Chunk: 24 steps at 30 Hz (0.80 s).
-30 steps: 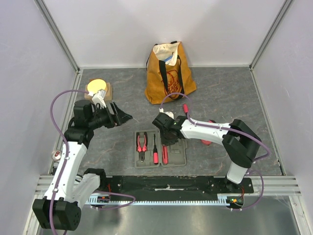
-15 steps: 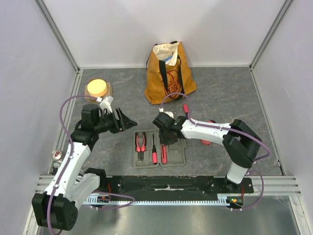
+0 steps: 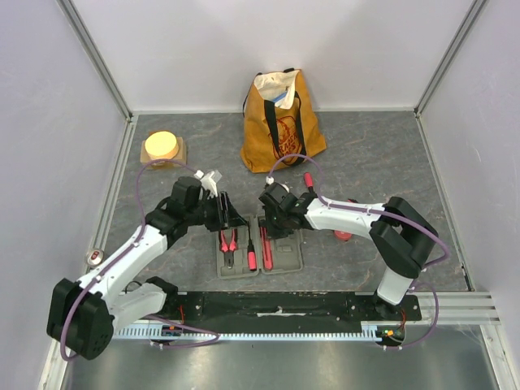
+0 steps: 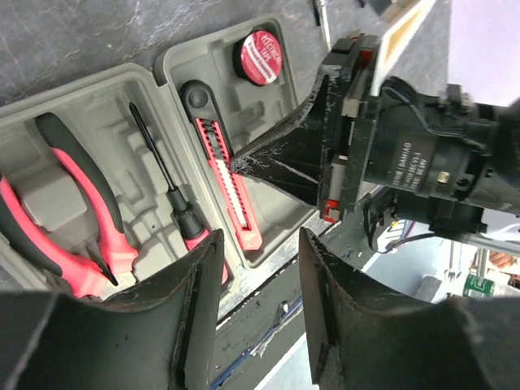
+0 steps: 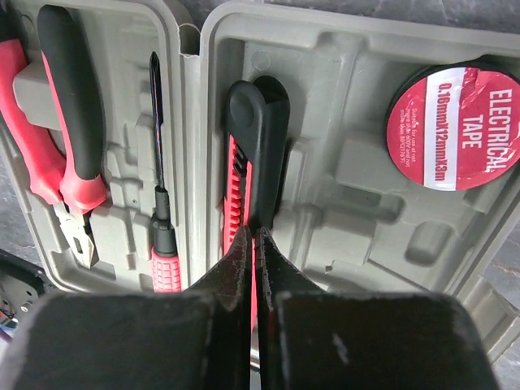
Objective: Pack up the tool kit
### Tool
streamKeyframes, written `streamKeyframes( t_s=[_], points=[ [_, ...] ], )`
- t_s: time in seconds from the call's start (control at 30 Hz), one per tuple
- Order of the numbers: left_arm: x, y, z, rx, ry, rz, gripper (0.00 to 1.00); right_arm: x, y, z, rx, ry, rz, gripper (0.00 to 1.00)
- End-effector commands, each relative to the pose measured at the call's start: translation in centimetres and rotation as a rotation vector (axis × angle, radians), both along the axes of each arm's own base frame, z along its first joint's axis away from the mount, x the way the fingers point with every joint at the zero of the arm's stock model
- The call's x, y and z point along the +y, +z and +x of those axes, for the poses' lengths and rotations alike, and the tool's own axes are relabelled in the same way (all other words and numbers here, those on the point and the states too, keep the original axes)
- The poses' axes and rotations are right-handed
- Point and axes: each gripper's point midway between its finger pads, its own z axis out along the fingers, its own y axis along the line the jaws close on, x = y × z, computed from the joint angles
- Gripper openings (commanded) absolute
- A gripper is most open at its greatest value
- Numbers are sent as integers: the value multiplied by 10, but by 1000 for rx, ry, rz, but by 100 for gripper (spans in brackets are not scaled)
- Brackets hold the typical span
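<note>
Right gripper [image 5: 253, 242], fingers closed together, rests on the knife [image 5: 257, 138] inside the case [image 5: 341, 203]; left gripper [image 4: 258, 244] hovers open above the case. A slanted push could pop the knife out.

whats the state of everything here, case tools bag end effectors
case: open, flat
knife: in its slot
pliers: in slot
screwdriver: in slot
tape: in slot
bag: upright, top open
left end effector: open
right end effector: shut, tips at knife
</note>
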Motion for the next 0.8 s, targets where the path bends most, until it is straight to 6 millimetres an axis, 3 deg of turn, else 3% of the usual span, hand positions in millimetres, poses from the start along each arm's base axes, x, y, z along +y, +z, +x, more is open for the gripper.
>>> streamKeyframes(
  t_s=[0.0,0.2,0.33,0.53,0.7,0.77],
  points=[
    [0,-15,12,22,90,43,46,-68,-79,-37,142,27,-285,0],
    [4,-39,10,88,112,102,44,-79,-93,-45,163,25,-312,0],
    [3,-40,12,95,117,109,43,-70,-79,-30,101,16,-282,0],
    [10,-22,25,48,157,157,44,-34,-19,15,-66,-24,-179,4],
    [22,-5,35,-10,207,206,47,-12,42,51,-205,-49,-102,34],
    [26,0,37,-25,227,220,50,-7,66,63,-247,-49,-90,41]
  ],
)
